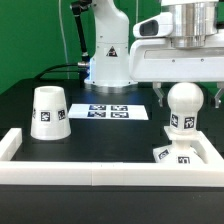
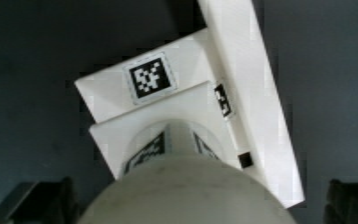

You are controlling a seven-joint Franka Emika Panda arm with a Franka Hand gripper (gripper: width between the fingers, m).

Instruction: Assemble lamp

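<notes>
The white ball-shaped bulb (image 1: 182, 104) stands neck down on the small square tagged base (image 1: 176, 153), in the corner of the white border at the exterior view's right. My gripper (image 1: 187, 92) is right above the bulb, open, with a dark finger on each side of the ball and a gap at both. In the wrist view the bulb (image 2: 172, 178) fills the foreground between the fingers (image 2: 44, 200), with the base (image 2: 151, 82) below it. The cone shade (image 1: 48, 112) stands alone at the exterior view's left.
The white bar-shaped border (image 1: 100, 177) runs along the front and up both sides, and shows beside the base in the wrist view (image 2: 258, 90). The marker board (image 1: 108, 111) lies flat mid-table. The arm's base (image 1: 108, 60) stands behind it.
</notes>
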